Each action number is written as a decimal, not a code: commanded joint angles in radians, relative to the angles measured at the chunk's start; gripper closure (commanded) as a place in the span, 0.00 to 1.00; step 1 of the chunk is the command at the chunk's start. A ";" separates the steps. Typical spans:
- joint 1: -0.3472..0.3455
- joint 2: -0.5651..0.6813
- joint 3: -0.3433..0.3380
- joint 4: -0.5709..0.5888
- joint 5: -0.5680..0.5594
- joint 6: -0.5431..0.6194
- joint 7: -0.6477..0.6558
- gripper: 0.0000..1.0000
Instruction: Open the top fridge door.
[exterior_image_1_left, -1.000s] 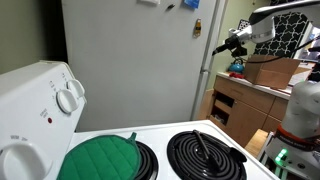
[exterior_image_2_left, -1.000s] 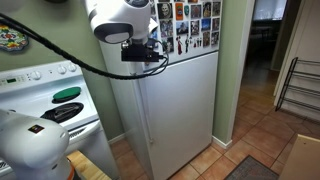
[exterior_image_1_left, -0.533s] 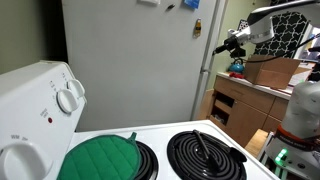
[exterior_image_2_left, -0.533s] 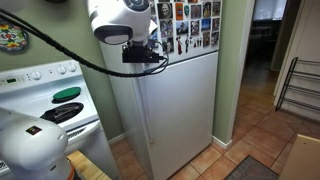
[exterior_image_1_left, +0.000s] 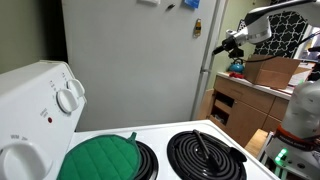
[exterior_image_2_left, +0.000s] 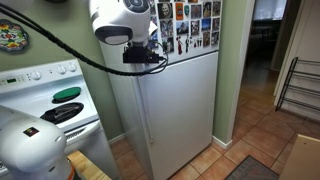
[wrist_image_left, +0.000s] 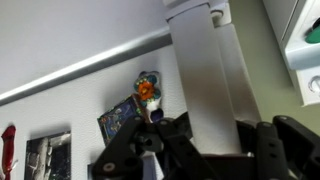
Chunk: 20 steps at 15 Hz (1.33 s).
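Gripper (exterior_image_2_left: 153, 55) is hovering, jaws almost closed, at the left edge of the top fridge door (exterior_image_2_left: 192, 28), risking slipping off that smooth edge if pulled without firm purchase

A robot arm (exterior_image_2_left: 118, 12) of smooth, rounded, glossy white shells is shown in both exterior views, with dark grey bands at the joints. A thick black cable (exterior_image_2_left: 60, 52) is draped along it. A small green light (exterior_image_1_left: 283, 157) is seen low on the white lower body. The pincer (exterior_image_1_left: 218, 48) is made of matte black parts, seen as angular black blocks in the wrist view.
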 joint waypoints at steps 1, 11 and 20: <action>-0.081 0.006 -0.019 -0.018 0.019 -0.023 -0.058 0.99; -0.087 0.045 0.008 0.012 0.067 -0.040 -0.069 1.00; -0.178 0.085 -0.016 0.015 0.160 -0.106 -0.179 1.00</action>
